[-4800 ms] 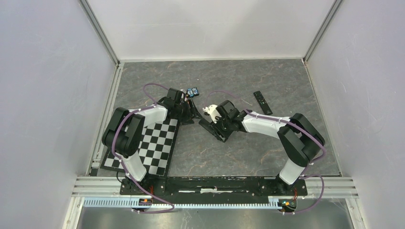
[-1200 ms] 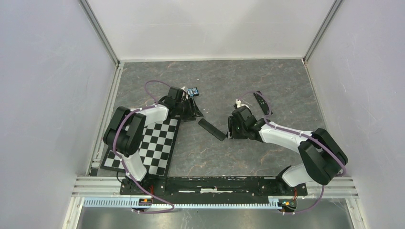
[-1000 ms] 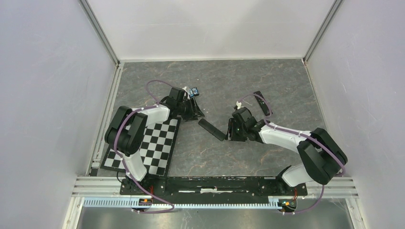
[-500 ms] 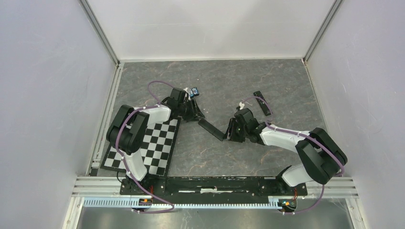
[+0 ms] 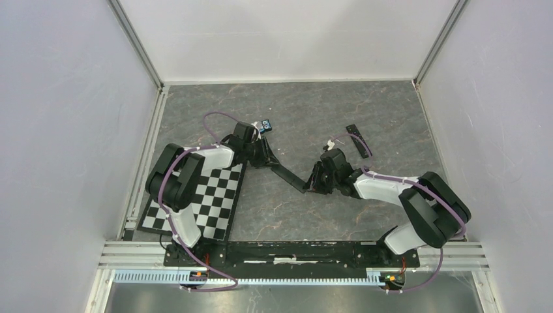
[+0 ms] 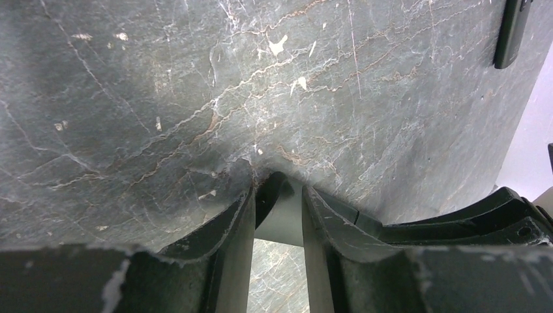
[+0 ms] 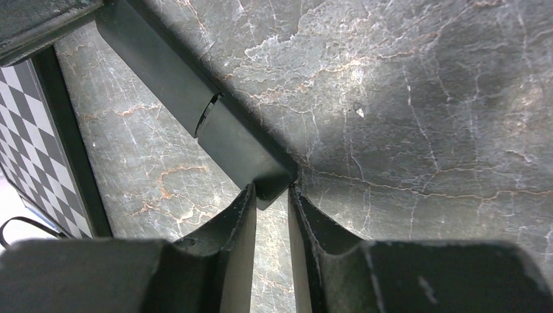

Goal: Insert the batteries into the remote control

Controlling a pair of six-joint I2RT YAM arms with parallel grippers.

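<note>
The black remote control [image 5: 291, 176] lies slantwise on the grey stone table between my two arms. My left gripper [image 5: 270, 163] is at its far left end. In the left wrist view that end [image 6: 279, 207] shows in the gap between the fingers of the left gripper [image 6: 277, 195], which is part open. My right gripper [image 5: 312, 184] is at the near right end. In the right wrist view the remote control [image 7: 195, 98] runs up to the left, and the right gripper [image 7: 272, 190] pinches its corner. The batteries are out of view.
A slim black strip [image 5: 357, 140] lies at the back right, also visible as a black strip [image 6: 512, 31] in the left wrist view. A small blue-and-black gadget [image 5: 264, 126] sits behind the left wrist. A checkerboard mat [image 5: 195, 199] lies at the left, its edge [image 7: 26, 130] in the right wrist view.
The right gripper shifted a little at the remote's near end and the left gripper at its far end. Both pairs of jaws narrowed onto it.
</note>
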